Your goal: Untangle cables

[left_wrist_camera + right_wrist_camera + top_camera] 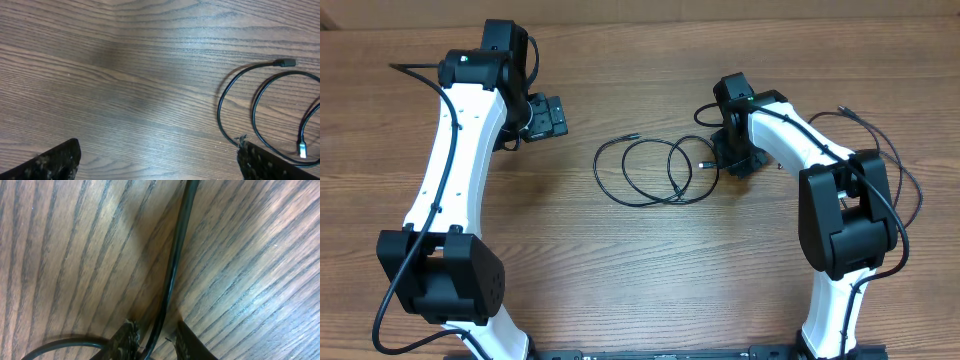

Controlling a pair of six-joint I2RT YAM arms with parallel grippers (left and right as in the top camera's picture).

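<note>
Your left claw (157, 154) has its jaws spread wide over the wood surface (125, 75). The cables (220, 107) lie looped at right, one loop passing behind your right fingertip (262, 162).

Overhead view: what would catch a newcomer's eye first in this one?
The thin black cables lie in overlapping loops at the middle of the wooden table. The right gripper is down at the loops' right end, its jaws straddling one strand with a gap showing beside it. The left gripper stands wide open to the left of the loops, touching nothing.
</note>
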